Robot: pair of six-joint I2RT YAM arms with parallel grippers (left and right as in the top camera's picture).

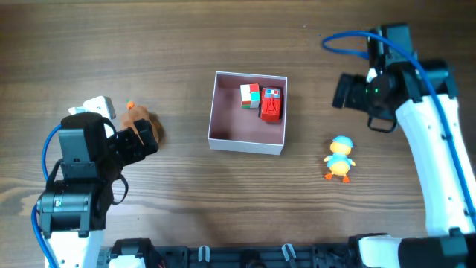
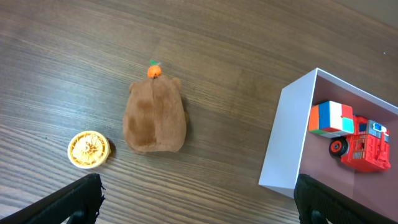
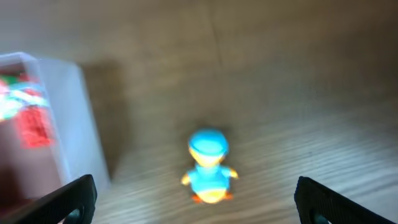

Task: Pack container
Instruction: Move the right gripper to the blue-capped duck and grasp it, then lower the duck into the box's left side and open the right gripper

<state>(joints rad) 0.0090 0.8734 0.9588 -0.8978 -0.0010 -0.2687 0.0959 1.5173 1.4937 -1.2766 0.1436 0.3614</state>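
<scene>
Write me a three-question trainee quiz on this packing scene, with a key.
1. Count: how many toys lie inside the container?
2. True or false: the duck toy stands on the table, outside the container.
3. Which sits nearest the brown plush? A. the yellow disc B. the duck toy C. the container
Key: 1. two; 2. true; 3. A
</scene>
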